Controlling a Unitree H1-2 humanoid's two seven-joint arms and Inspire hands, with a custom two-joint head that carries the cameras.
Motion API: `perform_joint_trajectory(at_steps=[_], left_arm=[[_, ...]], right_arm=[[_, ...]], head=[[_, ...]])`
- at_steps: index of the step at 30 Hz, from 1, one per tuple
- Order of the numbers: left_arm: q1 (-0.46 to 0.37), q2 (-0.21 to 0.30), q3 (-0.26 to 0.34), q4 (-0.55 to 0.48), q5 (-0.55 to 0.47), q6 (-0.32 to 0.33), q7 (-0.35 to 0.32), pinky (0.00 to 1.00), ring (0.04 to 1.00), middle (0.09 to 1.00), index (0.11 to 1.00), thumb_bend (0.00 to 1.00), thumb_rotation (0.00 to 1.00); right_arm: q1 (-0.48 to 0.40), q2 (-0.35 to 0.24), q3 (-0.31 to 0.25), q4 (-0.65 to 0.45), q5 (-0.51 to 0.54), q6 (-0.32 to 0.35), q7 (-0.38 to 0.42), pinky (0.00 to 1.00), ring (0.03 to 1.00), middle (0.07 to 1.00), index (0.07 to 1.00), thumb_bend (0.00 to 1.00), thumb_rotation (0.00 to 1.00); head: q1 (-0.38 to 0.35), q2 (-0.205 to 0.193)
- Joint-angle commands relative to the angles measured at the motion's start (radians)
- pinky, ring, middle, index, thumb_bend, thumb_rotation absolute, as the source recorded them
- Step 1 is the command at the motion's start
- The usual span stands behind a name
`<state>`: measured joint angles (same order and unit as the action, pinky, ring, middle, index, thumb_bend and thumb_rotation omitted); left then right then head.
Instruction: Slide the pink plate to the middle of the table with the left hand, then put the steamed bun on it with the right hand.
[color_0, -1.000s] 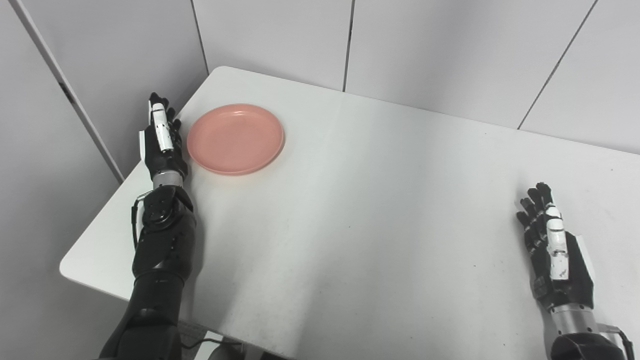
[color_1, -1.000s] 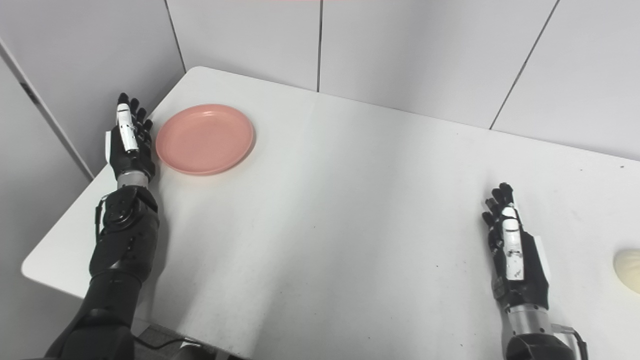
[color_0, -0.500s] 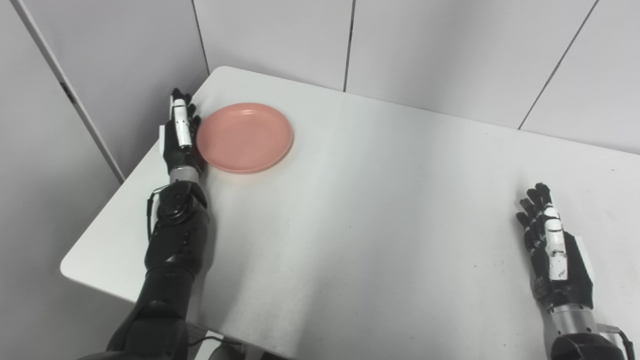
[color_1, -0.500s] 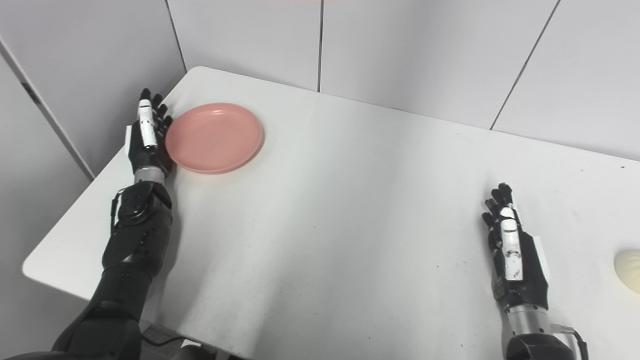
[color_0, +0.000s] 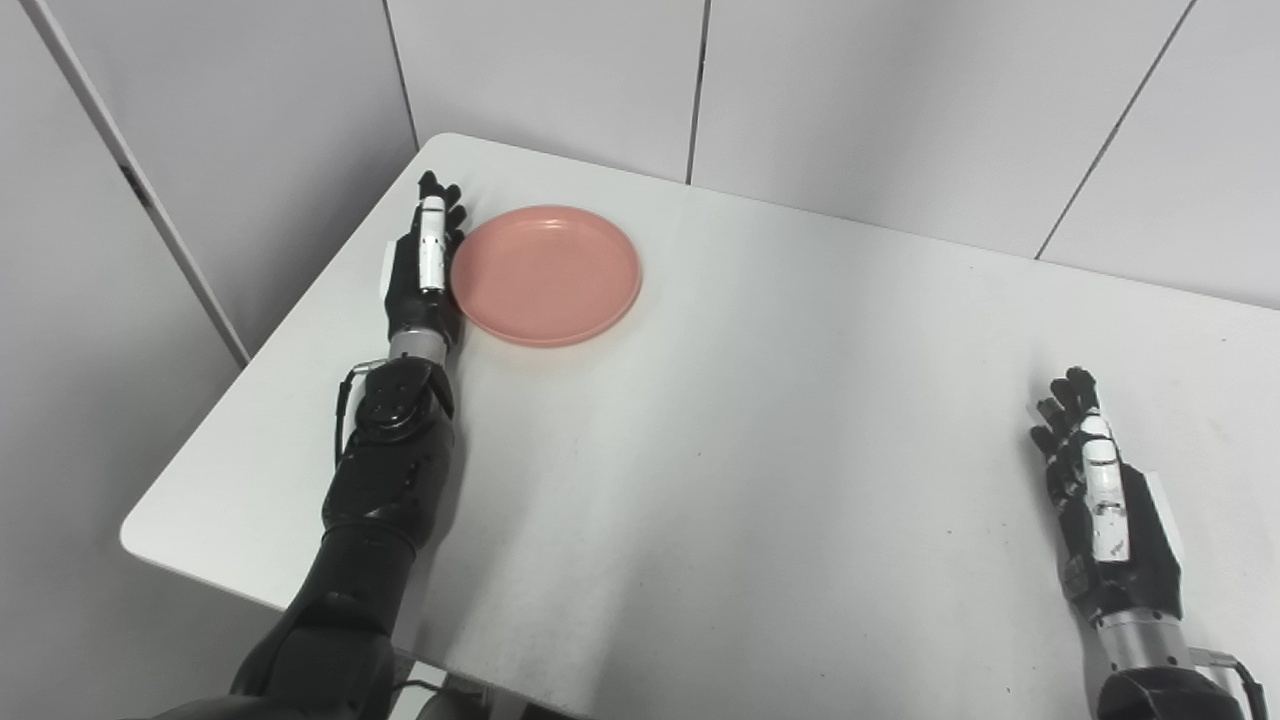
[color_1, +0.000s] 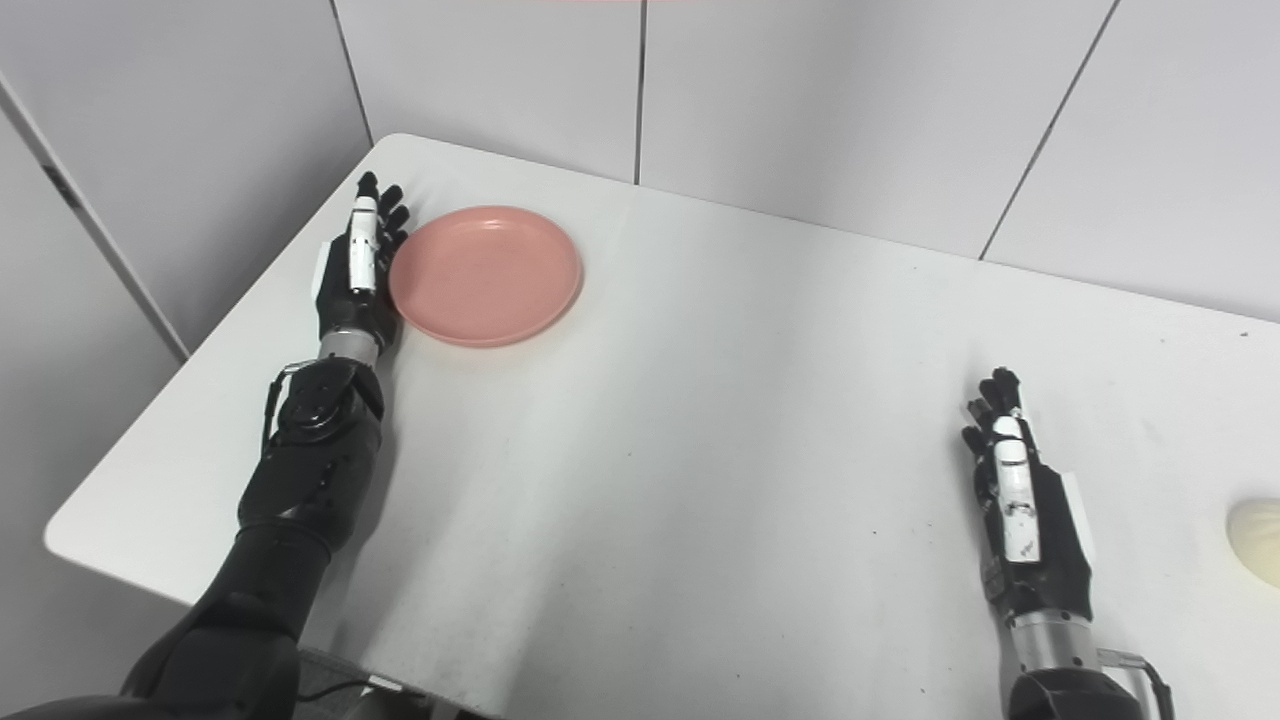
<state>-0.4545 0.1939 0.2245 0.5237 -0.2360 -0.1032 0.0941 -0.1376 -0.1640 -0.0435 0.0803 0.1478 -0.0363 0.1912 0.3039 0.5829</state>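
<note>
White panels (color_0: 850, 90) with thin dark seams stand behind a white table (color_0: 720, 420), which is bare over most of its surface. Taking the plate (color_0: 547, 273) as the landmark: it is pink, round and shallow, it lies flat and holds nothing, and it sits near the far left corner of the table, well left of the table's middle. Directly at the left rim of the plate is the left hand (color_0: 422, 270), standing on its edge with the fingers straight and held side by side, pointing away from the robot; its inner side touches the rim, and it grips nothing. Far to the right of the plate and nearer to the robot, the right hand (color_1: 1022, 510) rests over the table with its fingers stretched and a little spread, also holding nothing. Still further right from the plate, past the right hand, the bun (color_1: 1256, 540) lies on the table at the picture's edge, pale cream, only partly visible, and only in the right eye view.
</note>
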Motion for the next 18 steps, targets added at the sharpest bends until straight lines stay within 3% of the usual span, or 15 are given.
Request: perform_joint_trajectory(at_steps=[1, 18], left_arm=[[0.016, -0.024, -0.026, 0.002, 0.003, 0.056, -0.033, 1.00, 0.968, 0.960, 0.983, 0.41, 1.00], [0.051, -0.040, -0.124, -0.085, 0.043, 0.096, -0.079, 1.00, 0.970, 0.959, 0.980, 0.45, 1.00]], right_arm=[[0.038, 0.030, 0.011, 0.030, 0.002, -0.025, -0.005, 1.00, 1.000, 1.000, 1.000, 0.15, 1.00], [0.038, 0.058, 0.018, 0.054, -0.024, -0.037, -0.016, 1.00, 1.000, 1.000, 1.000, 0.23, 1.00]], head=[[-0.008, 0.000], [-0.102, 0.012]])
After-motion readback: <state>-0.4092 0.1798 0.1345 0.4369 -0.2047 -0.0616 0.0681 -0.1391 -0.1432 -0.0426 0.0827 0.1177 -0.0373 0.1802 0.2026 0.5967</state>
